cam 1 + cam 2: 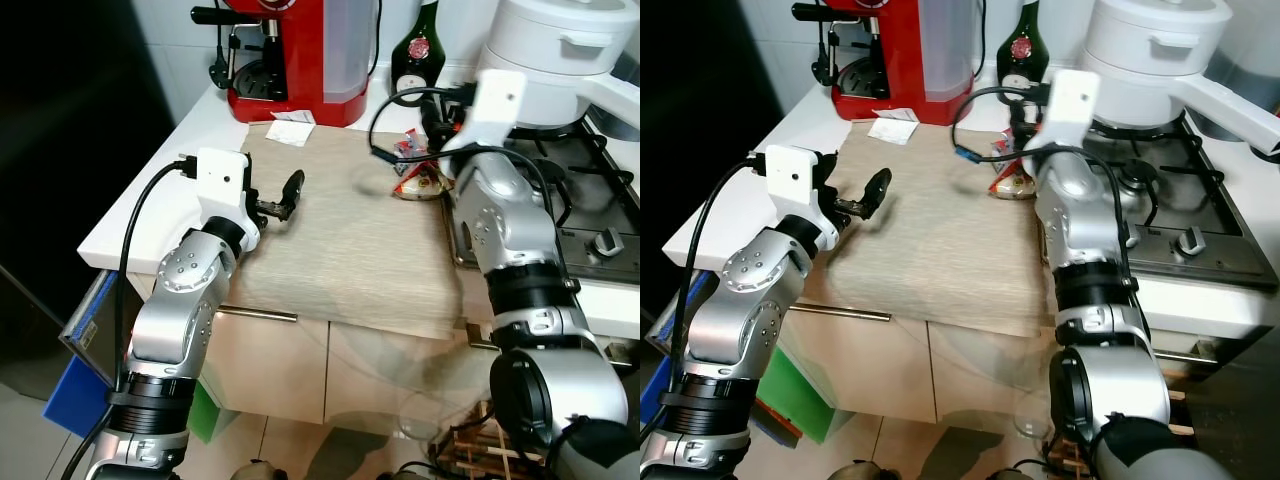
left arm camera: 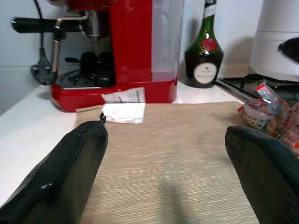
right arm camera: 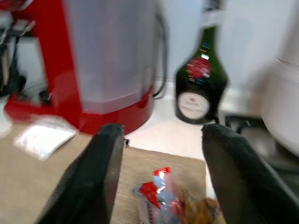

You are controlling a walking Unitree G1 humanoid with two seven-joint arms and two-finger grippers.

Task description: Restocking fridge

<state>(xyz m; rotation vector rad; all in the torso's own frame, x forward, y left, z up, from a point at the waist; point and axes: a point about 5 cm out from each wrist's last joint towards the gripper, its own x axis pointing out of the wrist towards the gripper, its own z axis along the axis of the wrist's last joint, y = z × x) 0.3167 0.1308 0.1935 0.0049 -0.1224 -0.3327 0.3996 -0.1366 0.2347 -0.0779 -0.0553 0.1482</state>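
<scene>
A crinkly red and clear snack packet [image 1: 420, 178] lies at the far right of the beige countertop [image 1: 340, 250], beside the hob. A dark green bottle [image 1: 416, 50] with a red seal stands behind it against the wall. My right gripper [image 3: 163, 135] hovers open just above and short of the packet [image 3: 173, 200], with the bottle [image 3: 200, 88] straight beyond. My left gripper [image 1: 280, 200] is open over the left part of the countertop, holding nothing; its wrist view shows the packet [image 2: 266, 109] off to one side.
A red coffee machine [image 1: 300, 55] stands at the back left with a white paper sachet [image 1: 290, 130] in front of it. A white cooker pot [image 1: 560, 50] sits on the gas hob [image 1: 590, 210] at the right. Drawer fronts and floor lie below the counter edge.
</scene>
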